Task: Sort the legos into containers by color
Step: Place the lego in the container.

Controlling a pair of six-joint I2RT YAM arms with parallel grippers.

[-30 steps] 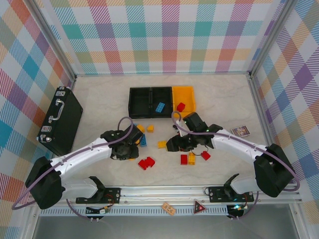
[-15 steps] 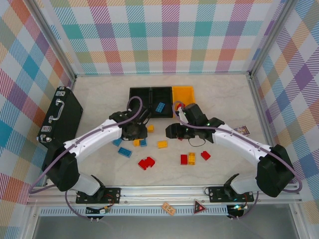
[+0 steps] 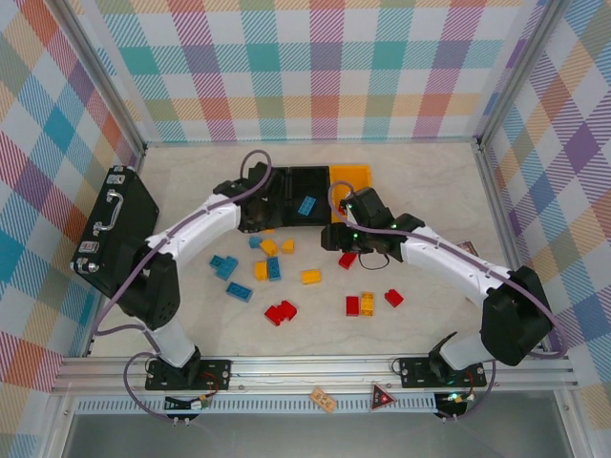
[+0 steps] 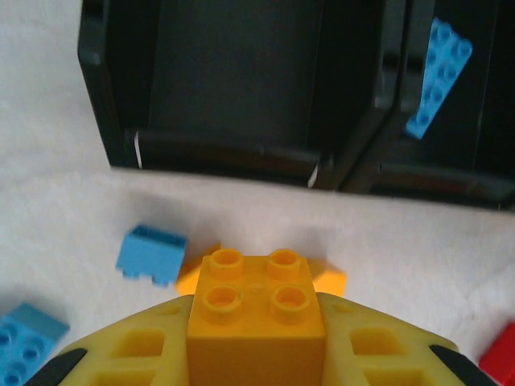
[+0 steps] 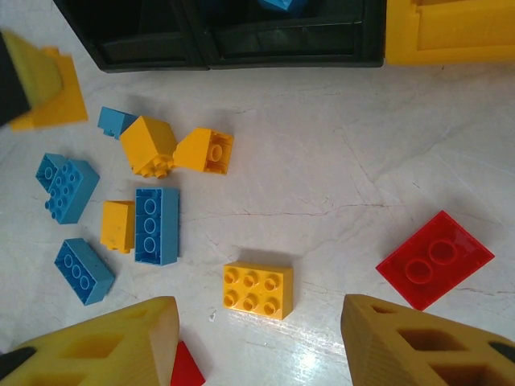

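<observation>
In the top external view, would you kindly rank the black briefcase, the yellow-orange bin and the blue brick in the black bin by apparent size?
Largest: black briefcase.
Then: yellow-orange bin.
Smallest: blue brick.

Red, blue and yellow legos (image 3: 273, 269) on a cream, faintly veined desk (image 3: 430, 191).
Two black bins (image 3: 317, 181) adjoin a yellow-orange bin (image 3: 351, 178); a blue brick (image 3: 305, 205) lies in black. The yellow-fingered left hand (image 4: 256, 338) clasps a yellow brick (image 4: 256, 289). Walls (image 3: 315, 67) pastel plaid, briefcase (image 3: 119, 229) black.
</observation>
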